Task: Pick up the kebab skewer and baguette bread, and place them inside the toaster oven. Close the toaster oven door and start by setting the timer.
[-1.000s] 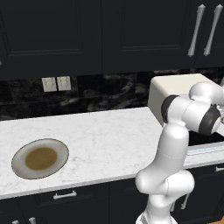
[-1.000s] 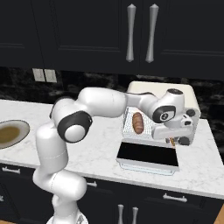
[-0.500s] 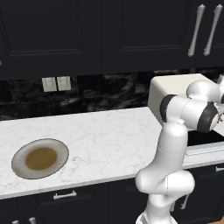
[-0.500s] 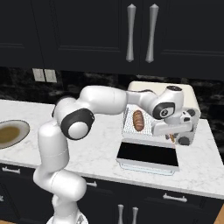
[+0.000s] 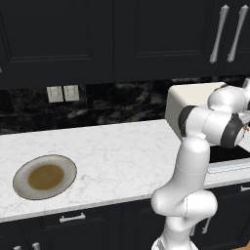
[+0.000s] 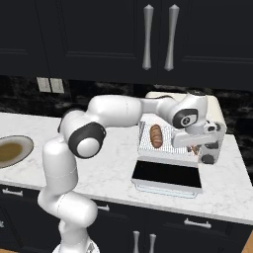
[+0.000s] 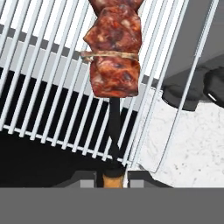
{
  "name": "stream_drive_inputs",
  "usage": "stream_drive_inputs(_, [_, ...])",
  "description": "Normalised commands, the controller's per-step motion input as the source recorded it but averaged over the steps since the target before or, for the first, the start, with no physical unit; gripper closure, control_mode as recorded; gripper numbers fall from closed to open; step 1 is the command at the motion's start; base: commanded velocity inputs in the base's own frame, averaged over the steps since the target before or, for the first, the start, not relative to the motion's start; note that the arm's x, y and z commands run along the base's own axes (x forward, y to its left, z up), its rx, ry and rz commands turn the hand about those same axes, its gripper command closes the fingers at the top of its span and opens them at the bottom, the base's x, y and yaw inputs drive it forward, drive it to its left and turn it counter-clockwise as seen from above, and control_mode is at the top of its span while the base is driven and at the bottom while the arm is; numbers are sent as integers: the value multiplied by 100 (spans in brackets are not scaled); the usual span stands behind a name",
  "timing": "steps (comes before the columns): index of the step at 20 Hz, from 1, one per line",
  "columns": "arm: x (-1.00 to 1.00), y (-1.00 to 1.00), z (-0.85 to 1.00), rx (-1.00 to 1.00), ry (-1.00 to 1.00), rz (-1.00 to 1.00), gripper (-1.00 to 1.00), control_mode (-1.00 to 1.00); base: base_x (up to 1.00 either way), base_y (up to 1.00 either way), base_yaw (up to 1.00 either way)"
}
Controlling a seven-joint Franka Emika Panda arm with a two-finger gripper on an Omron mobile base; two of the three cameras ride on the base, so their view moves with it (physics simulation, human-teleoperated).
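My gripper is shut on the bare end of the kebab skewer, whose reddish-brown meat chunks lie over the wire rack. From the right base, the gripper hangs at the rack's right end, in front of the cream-white toaster oven, with the skewer under it. The baguette bread lies on the rack's left half. The toaster oven door is folded down flat, its dark glass facing up. In the left base view the toaster oven sits behind my arm.
An empty round plate sits far left on the white marble counter. Dark knobs show at the oven's right side close to the skewer. Black cabinets with silver handles hang above.
The hand has shifted only slightly over the rack's right end, the skewer still in its grip. The baguette has shifted slightly back; the door and plate have not moved.
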Motion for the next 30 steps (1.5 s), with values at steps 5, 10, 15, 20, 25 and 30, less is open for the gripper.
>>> stream_drive_inputs(5, [25, 16, 0, 0, 0, 0, 100, -100, 0, 0, 0])
stream_drive_inputs(10, [10, 8, -9, 0, 0, 0, 100, -100, 0, 0, 0])
stream_drive_inputs(15, [0, 0, -21, 0, 0, 0, 100, -100, 0, 0, 0])
stream_drive_inputs(20, [11, 2, -8, 0, 0, 0, -100, -100, 0, 0, 0])
stream_drive_inputs(25, [1, 0, 0, 0, 0, 0, -100, -100, 0, 0, 0])
stream_drive_inputs(30, [0, 0, 1, 1, 0, 0, -100, -100, 0, 0, 0])
